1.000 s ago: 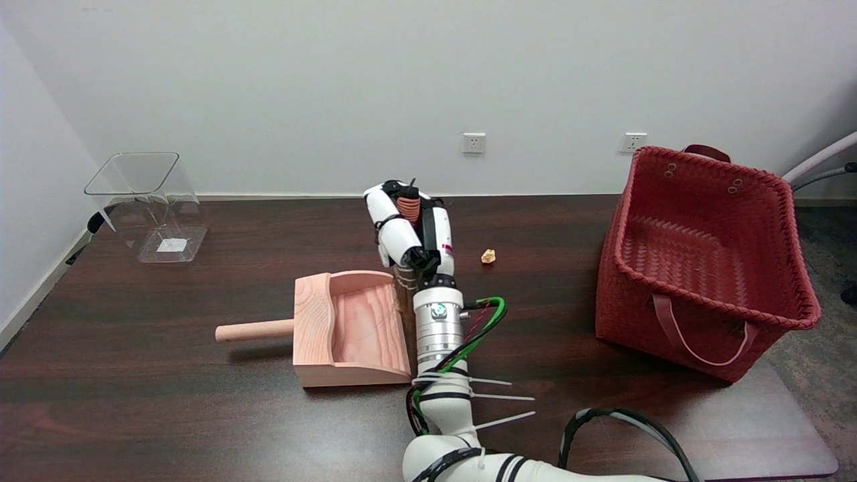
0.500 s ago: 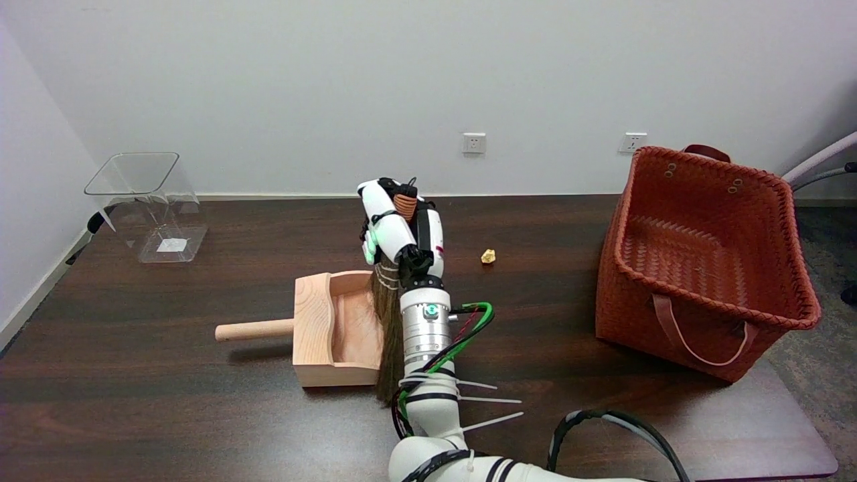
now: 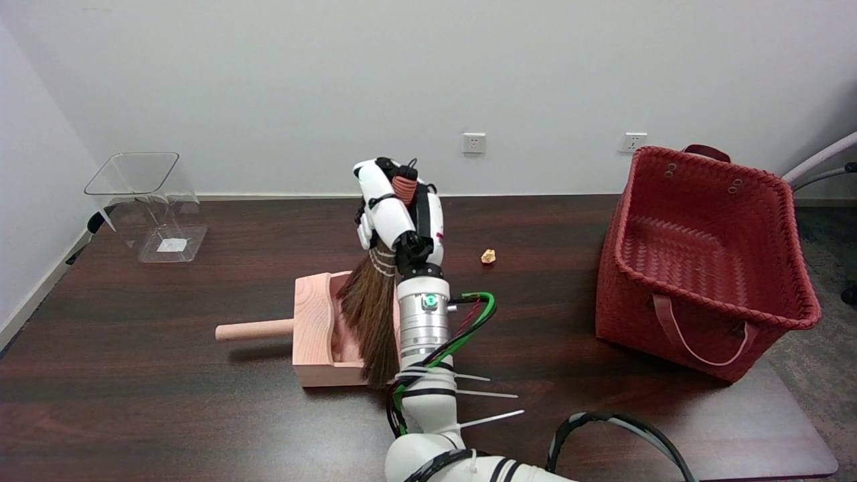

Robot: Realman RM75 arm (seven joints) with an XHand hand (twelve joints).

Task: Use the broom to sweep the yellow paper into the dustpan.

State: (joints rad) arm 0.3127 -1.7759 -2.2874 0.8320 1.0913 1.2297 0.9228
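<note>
My right hand (image 3: 396, 217) grips the handle of a small broom (image 3: 369, 311), its orange-wrapped top sticking out above the fingers. The brown bristles hang down and fan out over the open mouth of the wooden dustpan (image 3: 315, 331), hiding much of its inside. The dustpan lies flat on the dark table with its round handle pointing left. A small crumpled yellow paper (image 3: 488, 256) lies on the table to the right of my hand, well apart from the dustpan and bristles.
A large red woven basket (image 3: 703, 261) stands at the right side of the table. A clear plastic container (image 3: 148, 204) sits at the far left corner. My arm's cables (image 3: 462, 335) trail toward the front edge.
My hand has risen and shifted a little left, and the broom has turned: its bristles, along the dustpan's right edge a second ago, now spread over the dustpan's mouth. The paper has not moved.
</note>
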